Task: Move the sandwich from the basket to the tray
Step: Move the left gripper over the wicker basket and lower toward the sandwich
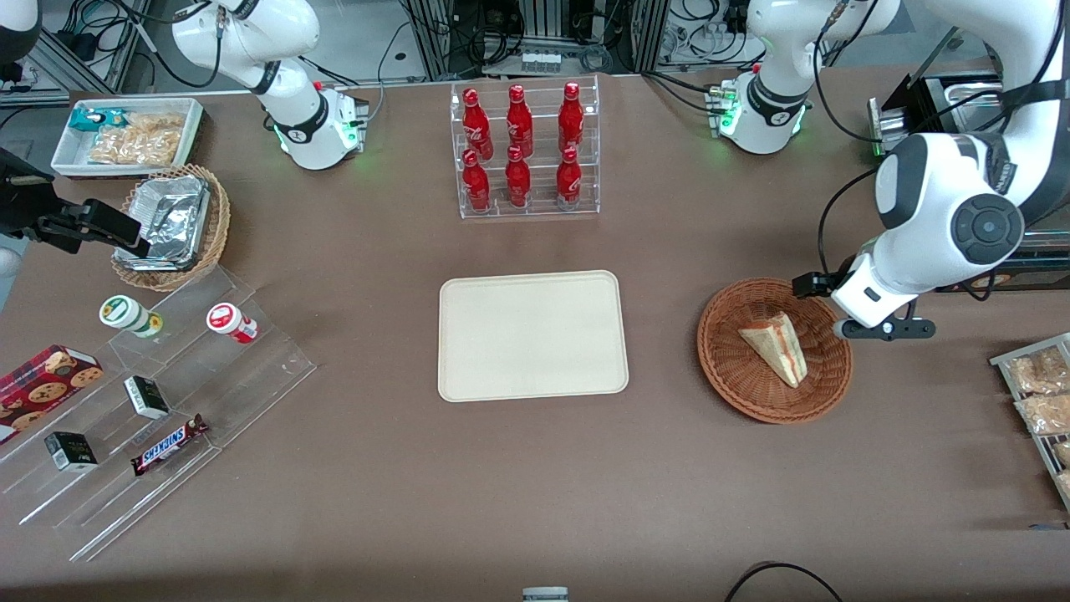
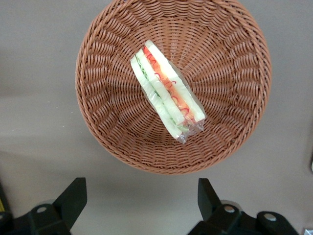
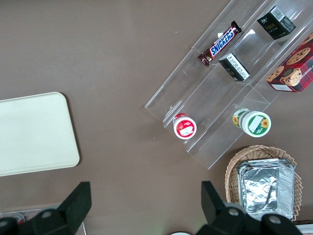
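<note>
Brown tabletop [image 1: 535, 468] carries everything, and the task looks barely begun: the sandwich [image 2: 167, 93] lies on its side in the middle of the basket [image 2: 230, 132], untouched, while the tray [image 1: 532, 334] sits bare, well apart toward the parked arm's end. The gripper [image 2: 142, 203] hovers above the basket's rim, jaws spread and holding nothing. Descent, grasp, carry and release all remain.
</note>
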Robot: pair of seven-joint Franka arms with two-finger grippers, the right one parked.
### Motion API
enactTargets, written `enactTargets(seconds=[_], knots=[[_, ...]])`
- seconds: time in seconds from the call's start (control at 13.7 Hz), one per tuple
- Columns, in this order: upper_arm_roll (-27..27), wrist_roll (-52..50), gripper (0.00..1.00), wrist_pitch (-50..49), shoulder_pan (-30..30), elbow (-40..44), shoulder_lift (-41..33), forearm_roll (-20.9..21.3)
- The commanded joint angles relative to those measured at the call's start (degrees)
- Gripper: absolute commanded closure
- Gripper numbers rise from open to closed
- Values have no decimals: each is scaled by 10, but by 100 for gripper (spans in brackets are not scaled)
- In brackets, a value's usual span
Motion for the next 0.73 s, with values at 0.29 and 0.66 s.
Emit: enactTargets(seconds=[0.29,0.66], knots=[[-3,-225,0,184,-20,-91,1,2],[-4,-409,0,246,-31,-86,44,2]])
